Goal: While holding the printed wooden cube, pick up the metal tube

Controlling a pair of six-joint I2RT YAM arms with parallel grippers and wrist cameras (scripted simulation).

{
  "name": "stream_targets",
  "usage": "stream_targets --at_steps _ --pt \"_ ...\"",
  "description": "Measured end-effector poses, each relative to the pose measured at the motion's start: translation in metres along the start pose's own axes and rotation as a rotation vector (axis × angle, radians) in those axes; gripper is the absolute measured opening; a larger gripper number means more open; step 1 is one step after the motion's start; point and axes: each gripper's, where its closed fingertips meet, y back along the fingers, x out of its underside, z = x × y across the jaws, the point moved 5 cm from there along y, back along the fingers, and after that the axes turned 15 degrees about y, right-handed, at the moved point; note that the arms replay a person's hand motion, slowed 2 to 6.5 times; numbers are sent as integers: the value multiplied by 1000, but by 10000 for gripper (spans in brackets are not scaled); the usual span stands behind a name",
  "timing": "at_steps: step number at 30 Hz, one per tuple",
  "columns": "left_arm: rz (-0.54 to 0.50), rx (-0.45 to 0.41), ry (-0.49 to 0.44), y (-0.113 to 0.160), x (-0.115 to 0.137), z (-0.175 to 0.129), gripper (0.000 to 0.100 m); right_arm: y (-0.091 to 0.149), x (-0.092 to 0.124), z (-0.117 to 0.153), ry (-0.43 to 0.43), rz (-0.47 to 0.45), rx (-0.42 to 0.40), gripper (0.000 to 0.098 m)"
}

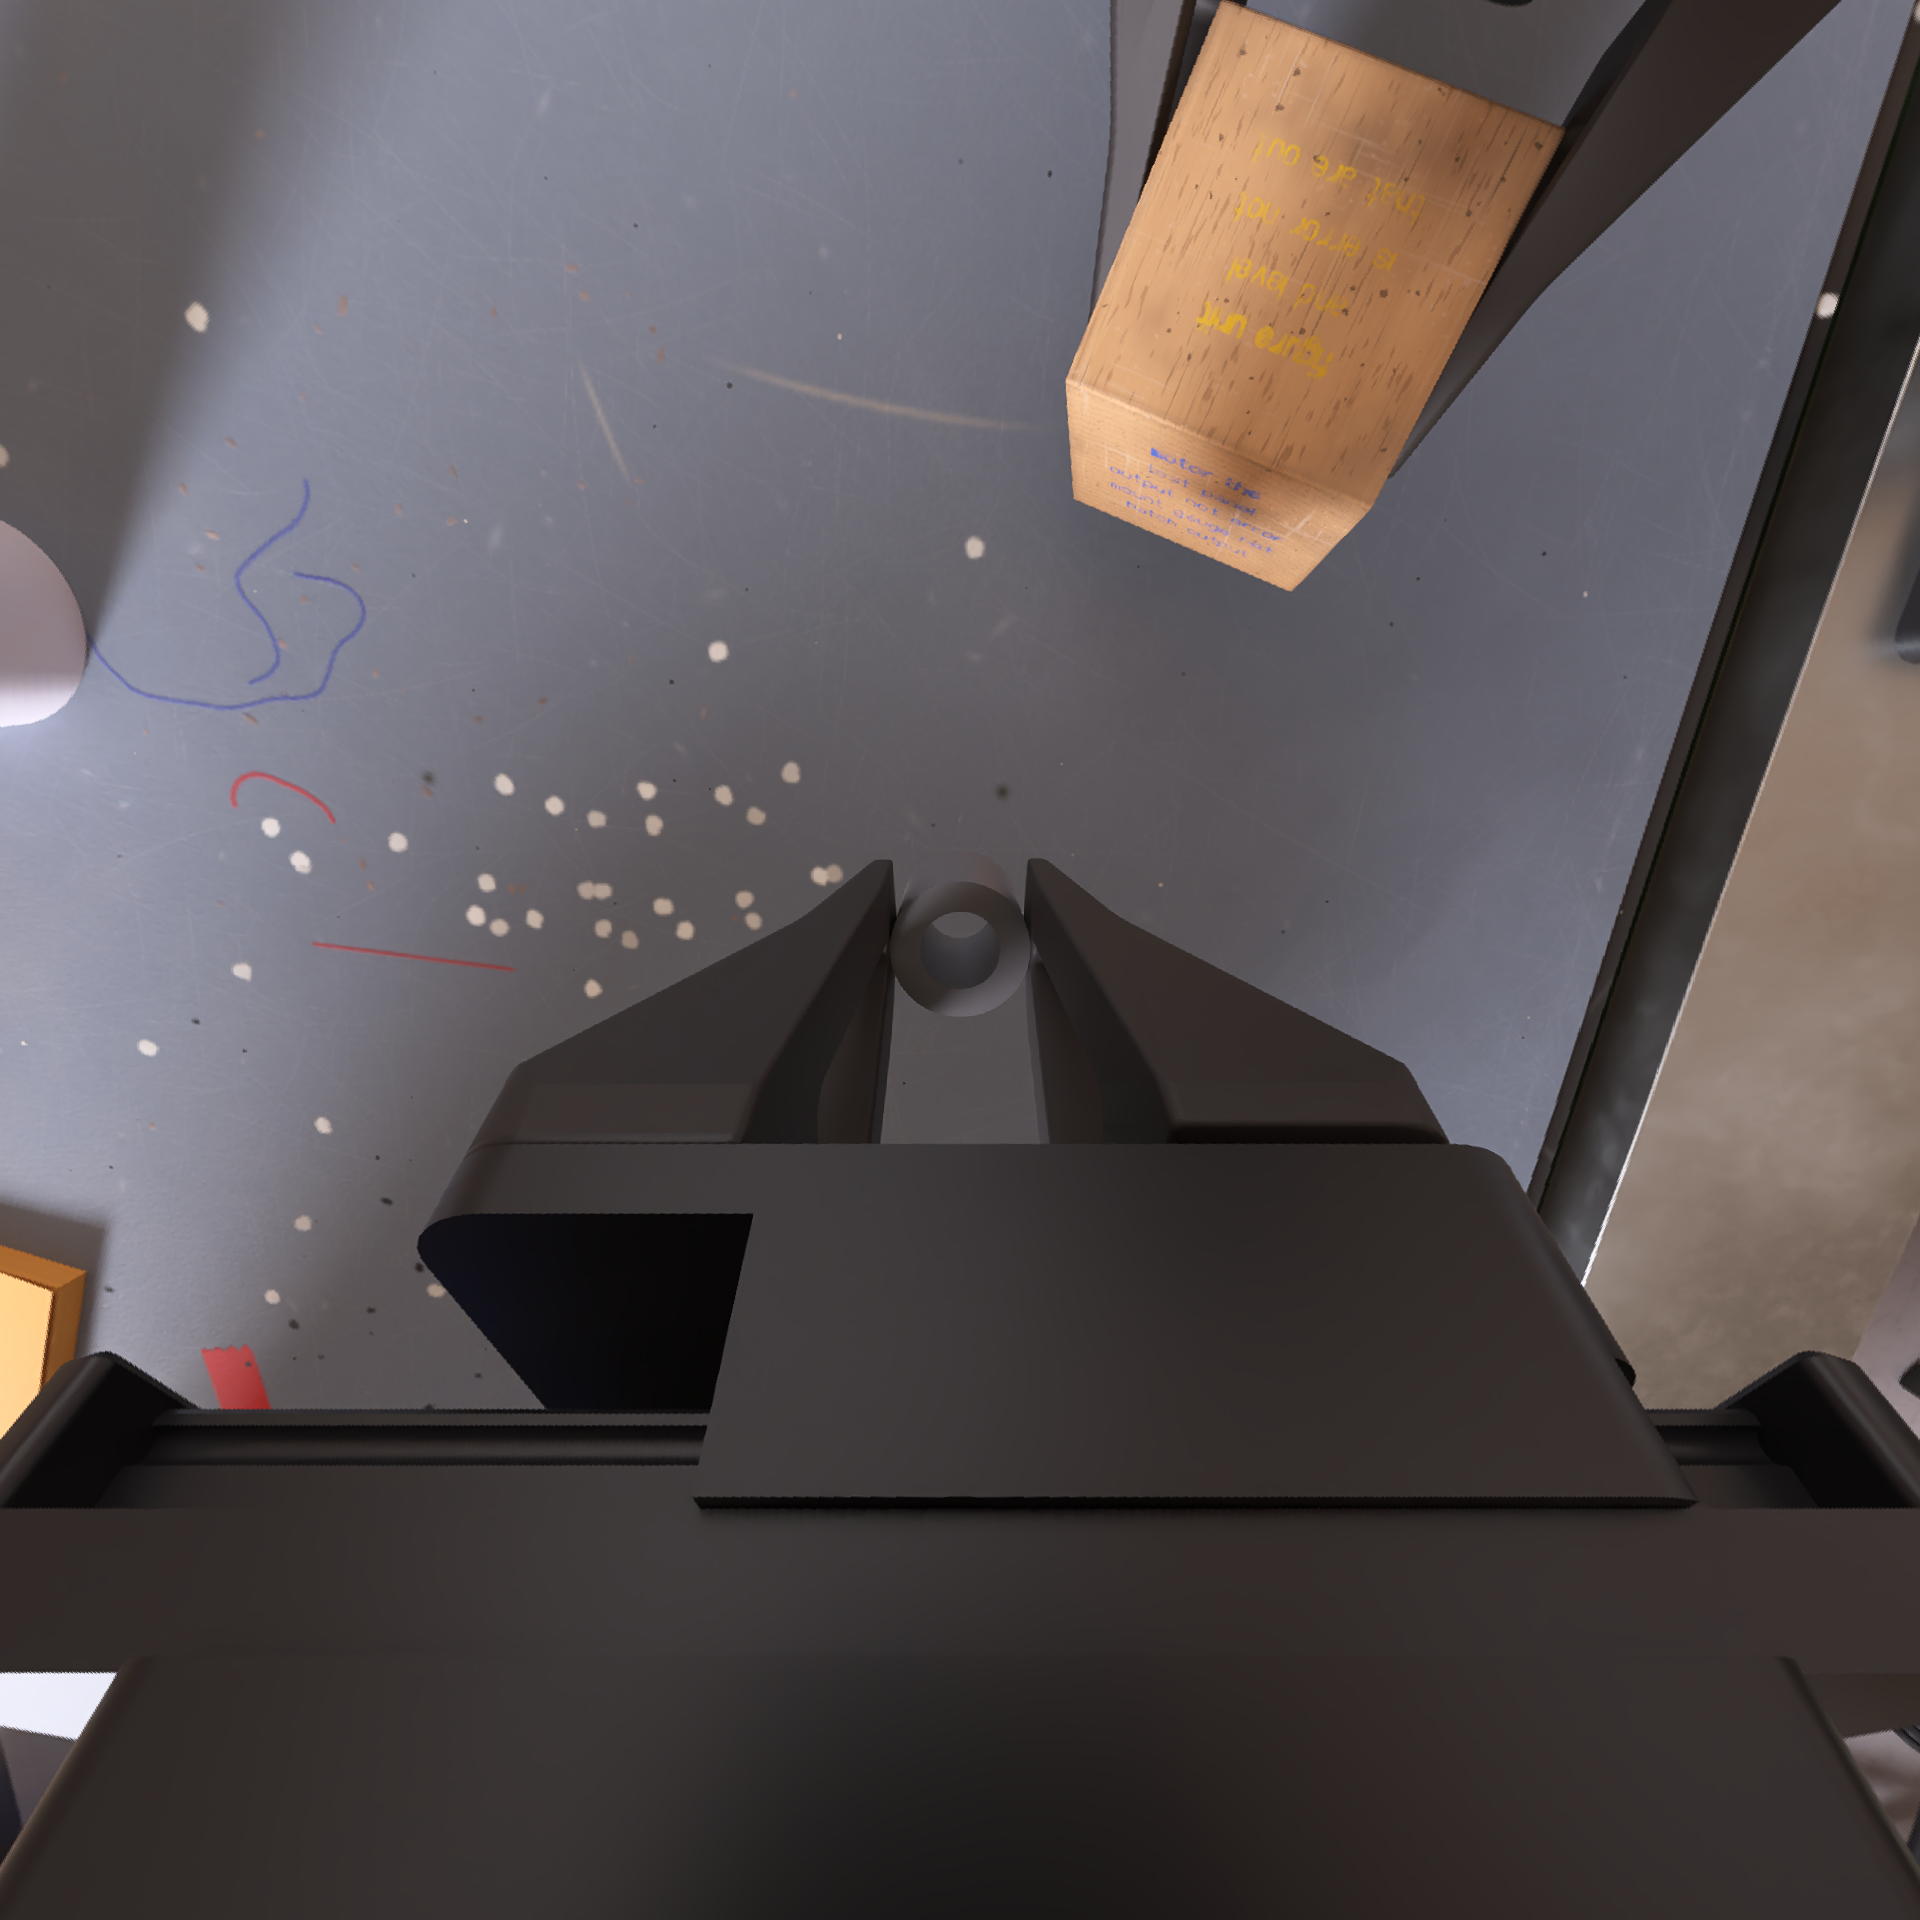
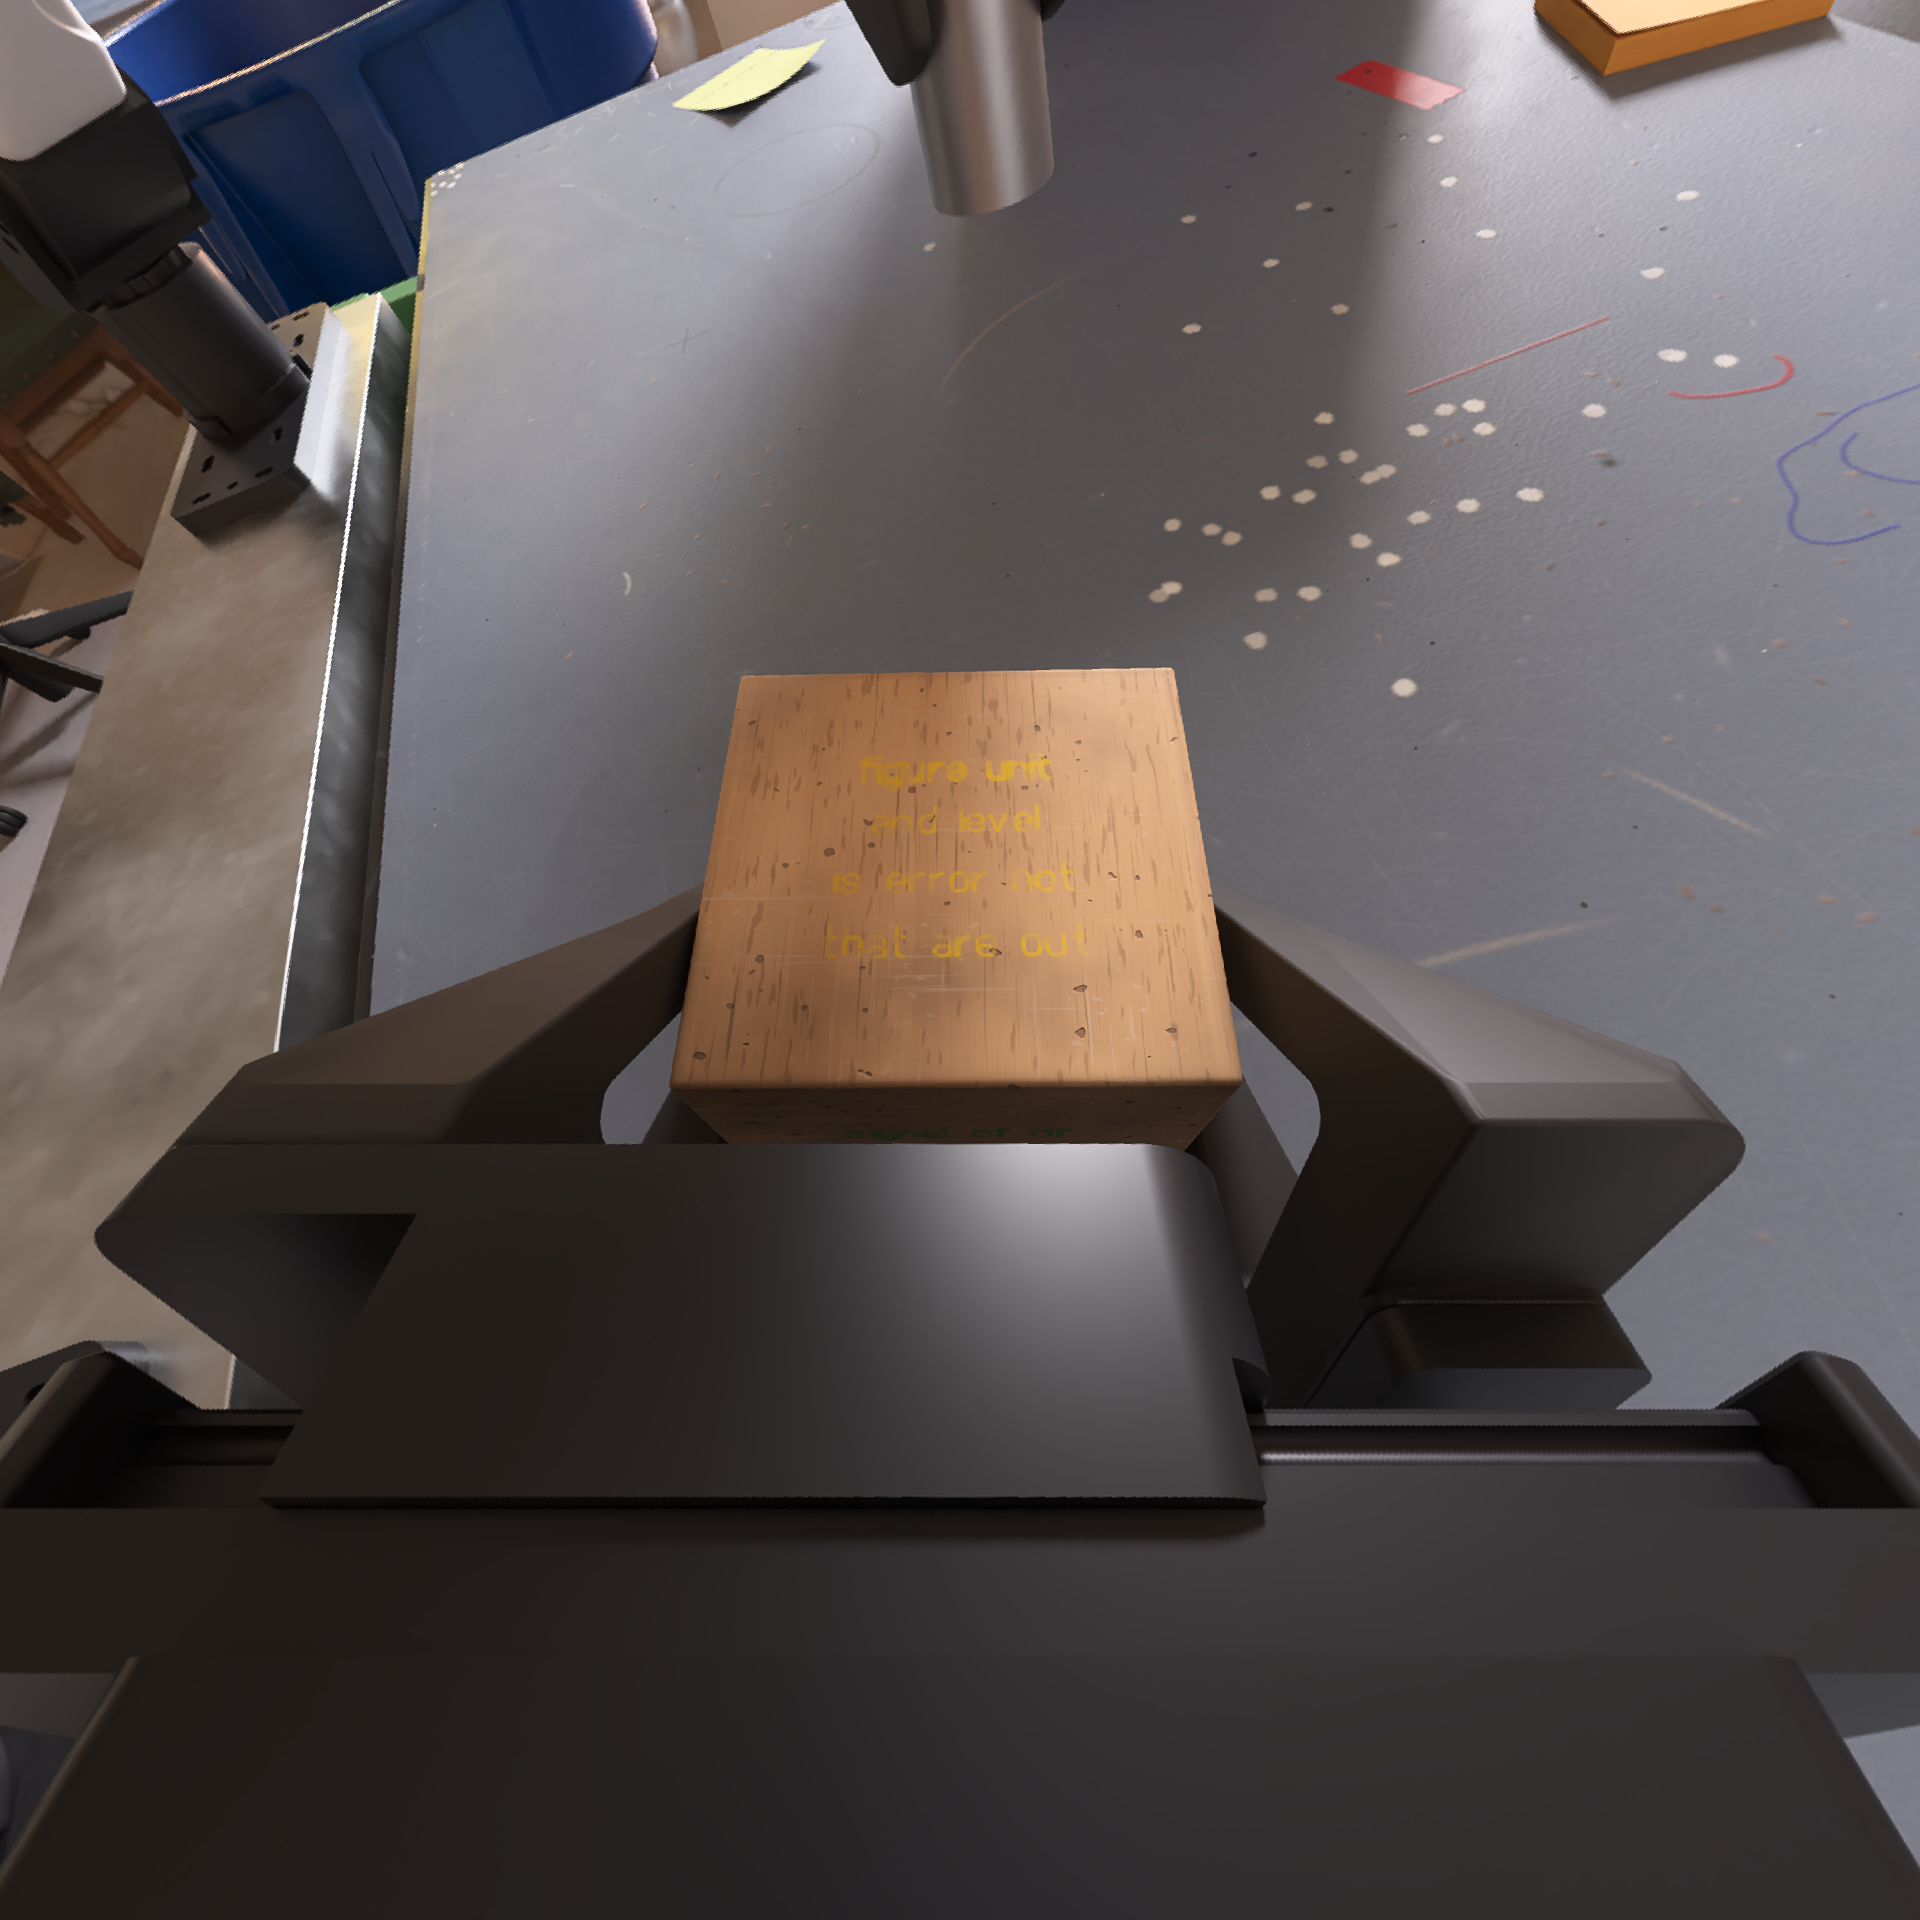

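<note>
Left gripper (image 1: pixel 959 914) points down at the grey table (image 1: pixel 727 416), clamped on one metal tube (image 1: pixel 959 948). Right gripper (image 2: pixel 961 904) grips one printed wooden cube (image 2: pixel 961 883) above it.

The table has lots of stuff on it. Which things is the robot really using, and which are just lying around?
Using:
- grey metal tube, in the left hand
- printed brown wooden cube, in the right hand

Lying around:
- orange flat block
- red paper scrap
- yellow sticky note
- blue bin

Grey speckled table (image 2: pixel 727 520), red tape scrap (image 2: pixel 1397 83), yellow note (image 2: pixel 748 75), orange block (image 2: pixel 1673 26), blue bin (image 2: pixel 343 114)
</note>
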Motion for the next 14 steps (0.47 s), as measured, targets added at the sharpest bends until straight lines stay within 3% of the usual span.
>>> stream_targets --at_steps 14 --pt "3 13 -2 -3 1 -1 209 0 0 0 -1 0 -1 608"
